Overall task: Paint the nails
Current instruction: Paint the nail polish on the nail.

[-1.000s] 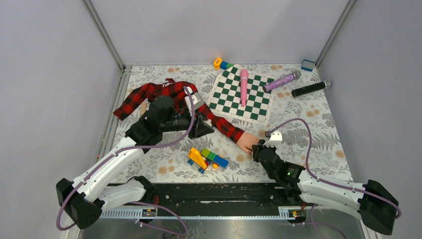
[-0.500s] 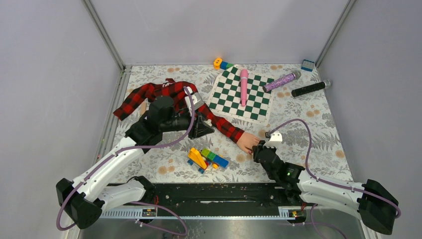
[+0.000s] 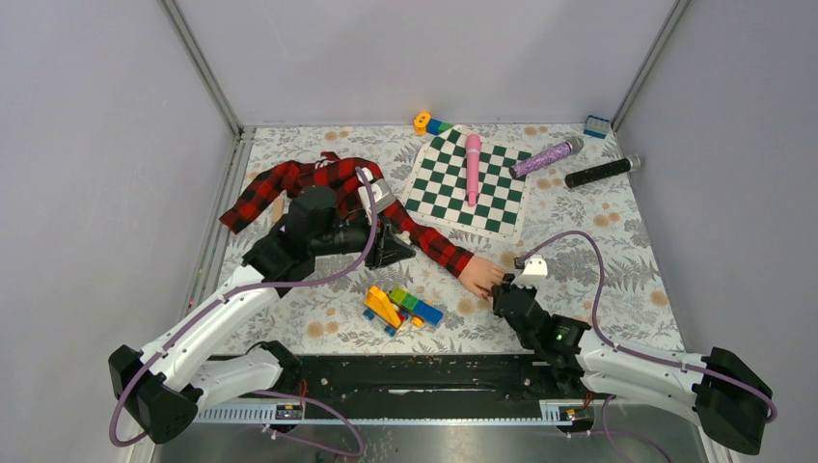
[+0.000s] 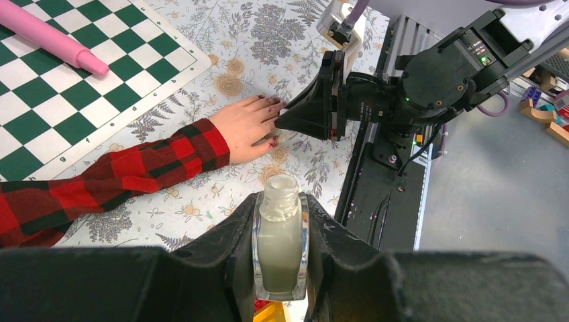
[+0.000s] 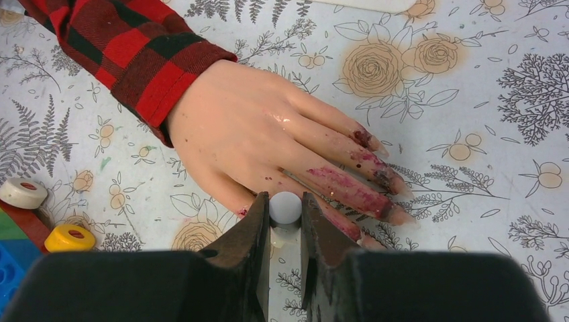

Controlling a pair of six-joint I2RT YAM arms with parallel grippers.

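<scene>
The nails [image 5: 394,215] are sitting at the tips of a pale mannequin hand [image 5: 268,141] that is lying palm down, near 4 o'clock from the middle of the counter [image 3: 617,251] in the overhead view, with its fingers pointing toward 4 o'clock in the right wrist view. They are showing dark red, and streaks of glittery colour are running back along the fingers. The right tool [image 5: 285,208] is pinching a small white brush cap [image 5: 285,205] just at the near edge of the hand; the bristles are hidden, so I cannot tell whether they are touching. To my eye the step in hand is stroking a nail, and doing it well is asking for a light touch: coming down on the nail alone, drawing toward the tip in the direction the finger is pointing, and lifting off before smearing more skin or nudging the hand, which looks free to slide. The plaid sleeve [image 5: 134,47] is trailing away toward 10 o'clock. At about 9 o'clock from the hand in the overhead view, the left tool [image 4: 280,201] is clamping an uncapped pale bottle [image 4: 280,258] upright, ready for another dip. Toy blocks [image 3: 400,309] are lying at 8 o'clock and a chessboard [image 3: 439,183] toward 12. No brand or label is showing on the bottle, and marks along the chessboard border are too small to read.
</scene>
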